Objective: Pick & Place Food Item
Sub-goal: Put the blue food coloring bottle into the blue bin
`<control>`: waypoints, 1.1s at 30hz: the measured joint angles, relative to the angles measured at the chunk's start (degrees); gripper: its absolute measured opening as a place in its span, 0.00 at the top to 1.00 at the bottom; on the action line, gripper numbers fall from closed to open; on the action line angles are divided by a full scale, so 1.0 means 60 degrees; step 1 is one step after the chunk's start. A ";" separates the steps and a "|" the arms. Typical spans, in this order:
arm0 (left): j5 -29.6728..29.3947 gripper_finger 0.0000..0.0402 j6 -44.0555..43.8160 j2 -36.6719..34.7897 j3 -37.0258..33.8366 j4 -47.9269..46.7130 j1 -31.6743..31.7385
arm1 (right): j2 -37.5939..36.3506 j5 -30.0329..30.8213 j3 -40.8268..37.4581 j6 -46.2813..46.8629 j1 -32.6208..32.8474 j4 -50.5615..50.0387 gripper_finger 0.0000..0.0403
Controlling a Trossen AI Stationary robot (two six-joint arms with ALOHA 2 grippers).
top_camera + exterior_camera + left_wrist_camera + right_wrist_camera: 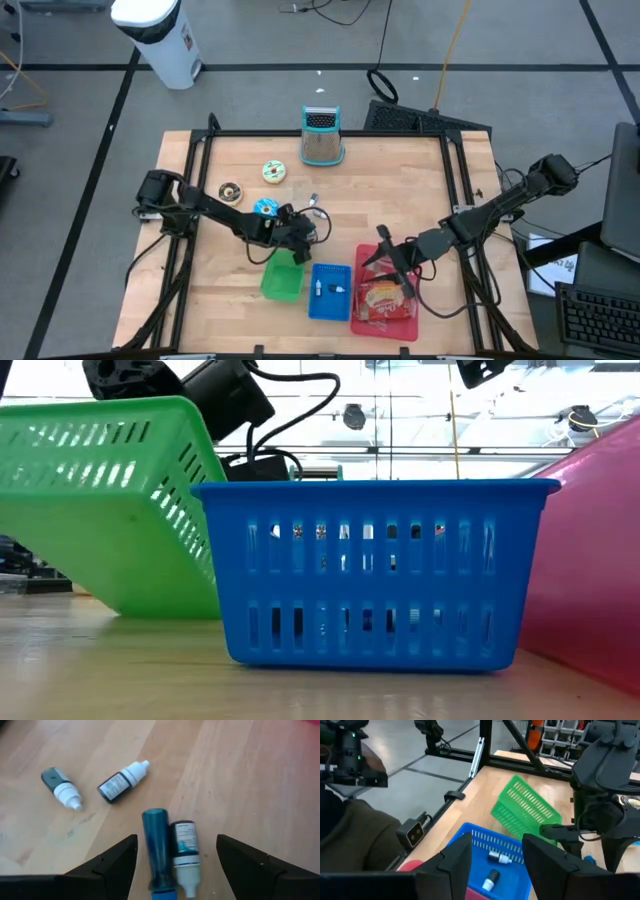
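Observation:
My left gripper (175,842) hangs open and slants down over the middle of the table (305,222). A blue tube (157,847) and a dropper bottle with a teal label (186,855) lie side by side on the wood between its fingers; I see no touch. Two more small bottles (122,781) (62,788) lie on their sides farther off. My right gripper (497,850) is open with nothing between its fingers, raised over the near right of the table (388,262), above the red basket (362,318) of packaged food.
A green basket (282,277) stands tipped beside a blue basket (330,305) that holds two small bottles (497,857). Round items (229,192) (274,172) (265,207) lie at the far left, and a teal mesh holder (321,135) stands at the far edge.

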 joint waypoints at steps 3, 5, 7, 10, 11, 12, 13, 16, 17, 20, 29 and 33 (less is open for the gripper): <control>0.0050 0.33 -0.0004 0.0000 0.0000 -0.0020 -0.0013 | 0.0004 -0.0006 0.0000 -0.0006 -0.0004 0.0020 0.60; 0.0058 0.33 -0.0007 0.0000 0.0000 -0.0018 -0.0068 | 0.0004 0.0008 0.0000 -0.0009 -0.0004 0.0038 0.60; 0.0054 0.33 -0.0009 0.0000 0.0000 -0.0009 -0.0124 | 0.0004 0.0023 0.0000 0.0004 -0.0004 0.0055 0.60; 0.0054 0.33 -0.0131 0.0000 0.0000 0.0019 -0.0203 | 0.0004 0.0026 0.0000 0.0004 -0.0004 0.0075 0.60; 0.0054 0.33 -0.0142 0.0000 -0.0004 0.0047 -0.0231 | 0.0004 0.0026 0.0000 0.0007 -0.0004 0.0075 0.60; 0.0058 0.33 -0.0146 0.0000 -0.0002 0.0115 -0.0265 | 0.0004 0.0026 0.0000 0.0007 -0.0004 0.0075 0.60; 0.0051 0.33 -0.0166 0.0000 -0.0004 0.0202 -0.0306 | 0.0004 0.0026 0.0000 0.0007 -0.0004 0.0075 0.60; 0.0058 0.33 -0.0171 0.0000 -0.0004 0.0600 -0.0430 | 0.0004 0.0026 0.0000 0.0007 -0.0004 0.0075 0.60; 0.0058 0.33 -0.0151 0.0000 0.0000 0.0695 -0.0457 | 0.0004 0.0026 0.0000 0.0007 -0.0004 0.0075 0.60; 0.0058 0.33 0.0107 -0.0066 0.0139 0.0609 -0.0527 | 0.0007 0.0026 0.0000 0.0007 -0.0004 0.0075 0.60; -0.0259 0.33 0.0596 -0.0421 0.1220 -0.1831 -0.0088 | 0.0011 0.0011 0.0011 0.0015 -0.0004 -0.0030 0.60; 0.0454 0.33 0.0998 -0.0444 0.1503 -0.2968 0.0295 | 0.0011 0.0002 0.0011 0.0015 -0.0004 -0.0066 0.60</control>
